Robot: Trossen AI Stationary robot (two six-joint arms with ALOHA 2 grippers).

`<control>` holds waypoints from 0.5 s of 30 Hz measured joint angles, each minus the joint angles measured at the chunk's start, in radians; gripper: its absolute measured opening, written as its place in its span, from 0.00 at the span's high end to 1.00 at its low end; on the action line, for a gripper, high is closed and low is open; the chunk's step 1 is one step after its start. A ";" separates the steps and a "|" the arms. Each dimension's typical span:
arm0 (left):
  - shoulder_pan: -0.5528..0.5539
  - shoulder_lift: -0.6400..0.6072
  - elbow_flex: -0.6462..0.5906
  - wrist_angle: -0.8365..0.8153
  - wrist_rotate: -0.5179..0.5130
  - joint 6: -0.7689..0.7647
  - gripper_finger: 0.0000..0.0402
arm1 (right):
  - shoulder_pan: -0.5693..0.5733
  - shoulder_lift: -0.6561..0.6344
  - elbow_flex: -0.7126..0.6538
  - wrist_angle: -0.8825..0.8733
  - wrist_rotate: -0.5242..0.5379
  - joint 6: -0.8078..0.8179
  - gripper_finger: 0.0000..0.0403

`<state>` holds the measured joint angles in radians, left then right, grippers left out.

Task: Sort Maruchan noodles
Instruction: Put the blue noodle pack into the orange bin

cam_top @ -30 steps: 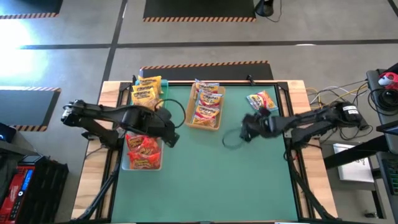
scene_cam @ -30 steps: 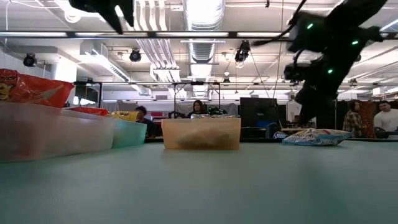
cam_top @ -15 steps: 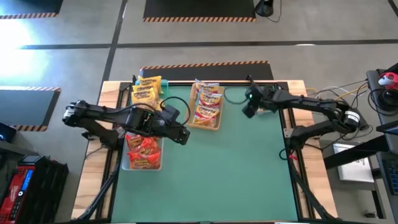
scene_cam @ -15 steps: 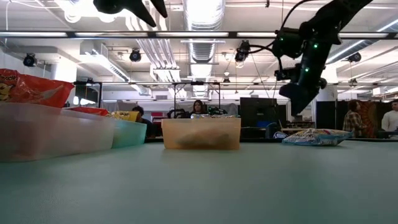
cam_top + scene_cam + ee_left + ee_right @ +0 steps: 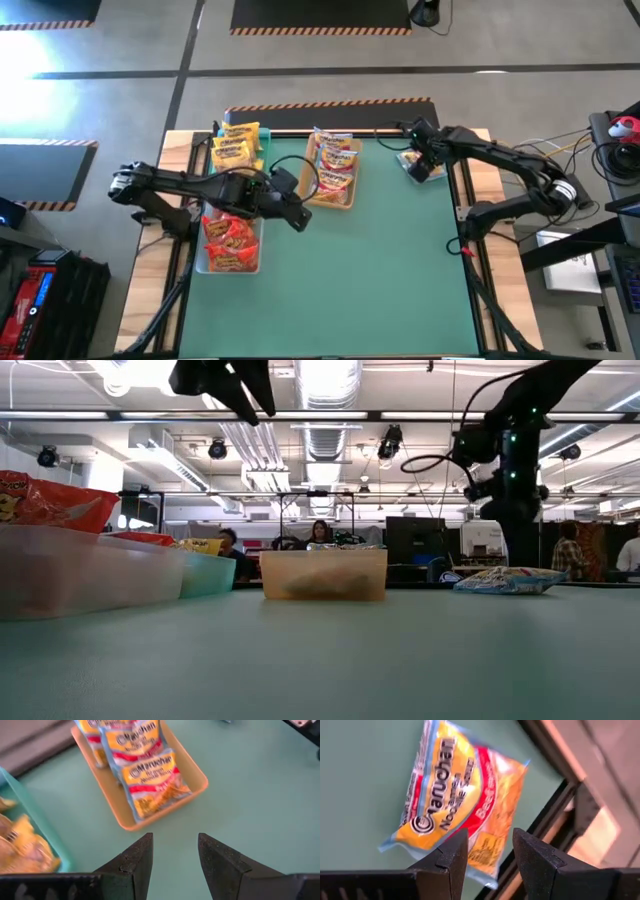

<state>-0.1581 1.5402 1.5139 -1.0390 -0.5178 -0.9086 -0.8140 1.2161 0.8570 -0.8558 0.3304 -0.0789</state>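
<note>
Now | R gripper (image 5: 487,862) jaws apart, empty, over loose Maruchan beef pkt (image 5: 457,805) by table edge (image 5: 547,820) | risk: off-ctr pinch shoves pkt off | L gripper (image 5: 172,857) apart, empty, near tan tray (image 5: 197,782)

Yellow-and-red noodle packet (image 5: 455,800) on green table (image 5: 380,270); tan tray (image 5: 125,820), teal tray (image 5: 37,827)

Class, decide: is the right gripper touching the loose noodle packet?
Apart. The right wrist view shows the open right gripper above the noodle packet, empty.

Three trays (image 5: 339,201); one loose noodle packet (image 5: 457,805) on the table.
</note>
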 joint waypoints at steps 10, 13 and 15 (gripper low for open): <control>0.047 -0.002 0.000 -0.001 -0.037 0.129 0.65 | -0.017 0.111 -0.028 0.073 -0.041 0.058 0.64; 0.056 -0.002 0.000 0.000 -0.036 0.151 0.65 | -0.017 0.155 -0.028 0.094 -0.042 0.078 0.64; 0.058 -0.003 0.000 -0.001 -0.035 0.164 0.65 | -0.016 0.178 -0.026 0.095 -0.039 0.090 0.64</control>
<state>-0.0998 1.5375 1.5139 -1.0397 -0.5529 -0.7443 -0.8299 1.3946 0.8314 -0.7612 0.2911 0.0116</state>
